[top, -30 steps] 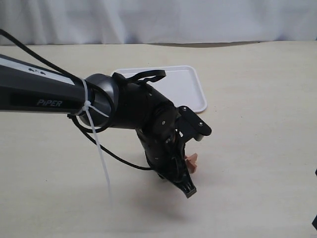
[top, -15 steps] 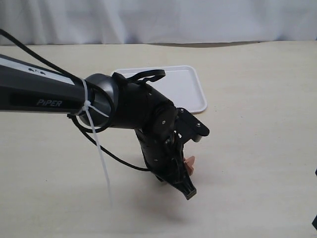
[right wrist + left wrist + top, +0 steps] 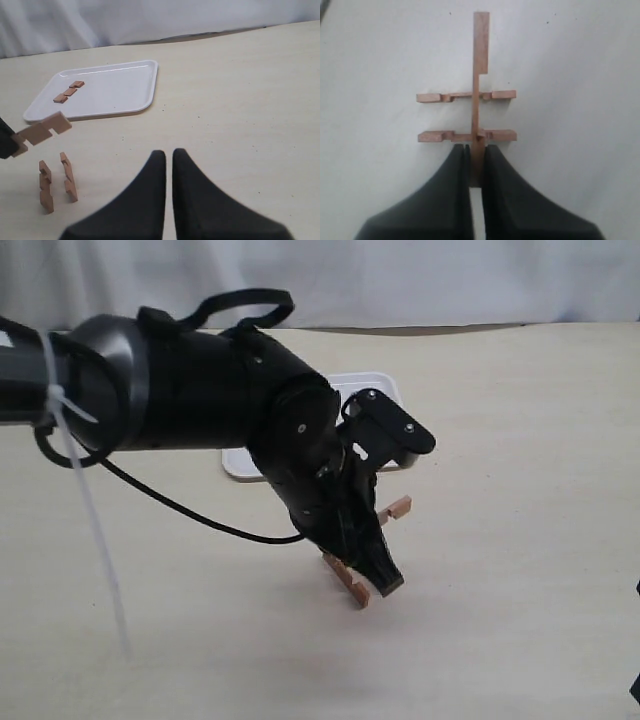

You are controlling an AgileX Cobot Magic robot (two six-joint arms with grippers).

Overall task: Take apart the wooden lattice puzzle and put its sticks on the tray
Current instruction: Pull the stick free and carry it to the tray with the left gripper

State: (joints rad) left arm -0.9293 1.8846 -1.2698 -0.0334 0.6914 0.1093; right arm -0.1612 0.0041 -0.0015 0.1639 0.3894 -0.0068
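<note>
The wooden lattice puzzle is in separate sticks. My left gripper (image 3: 476,150) is shut on the end of one stick (image 3: 480,55), holding it above the table (image 3: 398,508). Two more sticks (image 3: 466,96) (image 3: 466,135) lie side by side on the table right below it, and they also show in the right wrist view (image 3: 46,185) (image 3: 68,176). A fourth stick (image 3: 69,91) lies on the white tray (image 3: 115,95). The left arm hides most of the tray (image 3: 240,464) in the exterior view. My right gripper (image 3: 168,152) is shut on nothing, off to the side of the two loose sticks.
A white curtain (image 3: 450,280) hangs behind the beige table. A black cable (image 3: 190,515) and a white zip tie (image 3: 95,530) dangle from the left arm.
The left arm has swung up from low over the puzzle, lifting one stick clear. The other two sticks are left lying on the table.
</note>
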